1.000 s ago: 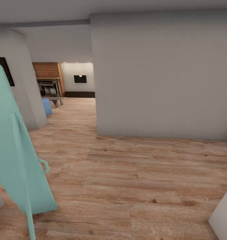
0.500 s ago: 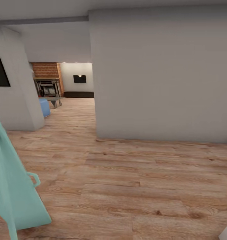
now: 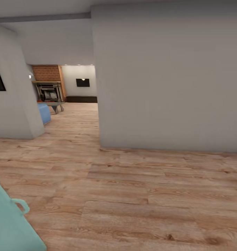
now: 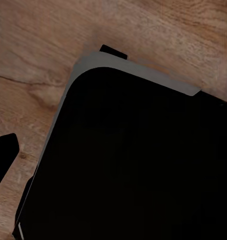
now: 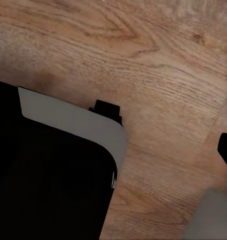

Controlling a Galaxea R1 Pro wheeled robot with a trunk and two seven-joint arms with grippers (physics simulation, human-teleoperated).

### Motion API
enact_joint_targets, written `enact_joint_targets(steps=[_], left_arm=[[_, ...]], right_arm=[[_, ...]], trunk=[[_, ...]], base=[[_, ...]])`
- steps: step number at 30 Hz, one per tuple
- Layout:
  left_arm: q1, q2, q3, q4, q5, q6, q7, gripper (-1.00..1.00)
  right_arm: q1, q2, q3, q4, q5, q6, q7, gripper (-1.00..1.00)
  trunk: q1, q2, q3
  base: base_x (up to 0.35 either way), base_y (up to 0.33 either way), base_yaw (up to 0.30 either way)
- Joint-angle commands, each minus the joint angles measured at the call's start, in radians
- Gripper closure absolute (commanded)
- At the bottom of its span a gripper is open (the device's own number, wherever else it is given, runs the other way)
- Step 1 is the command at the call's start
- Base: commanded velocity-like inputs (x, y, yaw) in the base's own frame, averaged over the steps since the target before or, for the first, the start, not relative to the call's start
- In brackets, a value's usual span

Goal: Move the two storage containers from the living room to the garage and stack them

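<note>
The plank floor [image 3: 132, 195] is light wood, grained and knotted, with a faint satin sheen. The walls [image 3: 167, 80] are smooth matt grey plaster. The chimney [image 3: 48, 73] beyond the floor is rough red brick.

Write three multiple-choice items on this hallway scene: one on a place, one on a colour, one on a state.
1. The brick chimney stands:
A. far down the passage, at the view's left
B. against the near grey wall
C. behind the teal object

2. The padded seat by the left wall corner is:
A. red
B. blue
C. green

3. The small wall light in the far room is:
A. lit
B. dark
C. broken

Answers: 1 A, the bricks sit past the opening; 2 B, it renders blue; 3 A, it glows on its dark panel.
</note>
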Motion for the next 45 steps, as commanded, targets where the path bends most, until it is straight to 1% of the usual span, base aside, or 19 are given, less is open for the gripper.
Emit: enact_joint_targets(steps=[1, 37, 45], left_arm=[[0.0, 0.0, 0.0, -0.001, 0.003, -0.002, 0.001, -1.0], [0.0, 0.0, -0.001, 0.001, 0.003, 0.0, 0.0, -1.0], [0.0, 0.0, 0.001, 0.0, 0.004, -0.002, 0.001, -1.0]], right_arm=[[-0.001, -0.001, 0.006, 0.003, -0.011, -0.006, 0.006, -1.0], [-0.001, 0.0, 0.007, 0.003, -0.012, -0.001, 0.007, -1.0], [-0.001, -0.002, 0.002, 0.003, -0.013, -0.004, 0.007, -1.0]], trunk=[[0.001, 0.0, -0.001], [0.001, 0.0, -0.001], [0.001, 0.0, -0.001]], base=[[0.32, 0.0, 0.0], [0.32, 0.0, 0.0], [0.32, 0.0, 0.0]])
